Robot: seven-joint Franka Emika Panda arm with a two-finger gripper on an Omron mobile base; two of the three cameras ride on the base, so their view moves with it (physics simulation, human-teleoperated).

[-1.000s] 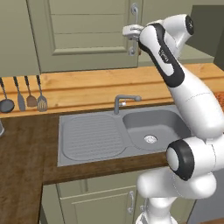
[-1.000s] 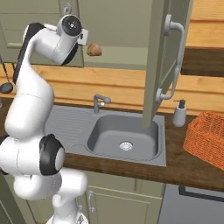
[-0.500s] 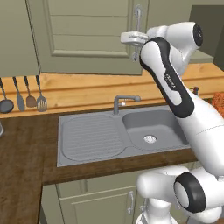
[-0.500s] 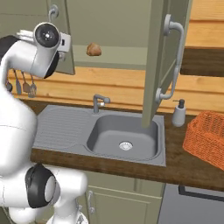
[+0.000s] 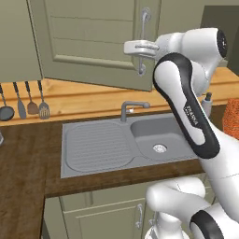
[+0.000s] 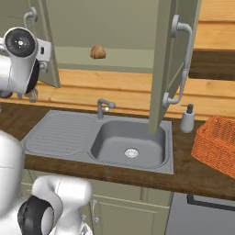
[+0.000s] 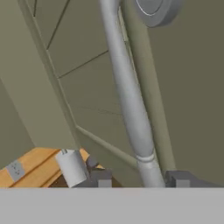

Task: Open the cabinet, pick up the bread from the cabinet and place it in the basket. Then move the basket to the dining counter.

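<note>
The cabinet (image 6: 114, 27) stands open with both sage-green doors swung out. The bread (image 6: 97, 52), a small brown roll, lies on the shelf inside. The left door (image 5: 93, 42) carries a silver bar handle (image 7: 129, 100) that runs between my fingertips (image 7: 101, 177) in the hand view. My gripper (image 7: 139, 178) is open, loosely around that bar, with a gap on one side; it shows at the handle (image 5: 144, 46) in the left base view. The orange basket (image 6: 216, 144) sits on the counter at the far right. The dining counter is out of view.
A grey sink (image 6: 131, 142) with a faucet (image 6: 103, 108) lies below the cabinet. A soap dispenser (image 6: 187, 118) stands beside the basket. The right door (image 6: 172, 59) juts out over the sink. Utensils (image 5: 28, 100) hang on the wall at left.
My hand has swung leftward with the left door's handle and the door stands wider. The jaws have loosened around the bar.
</note>
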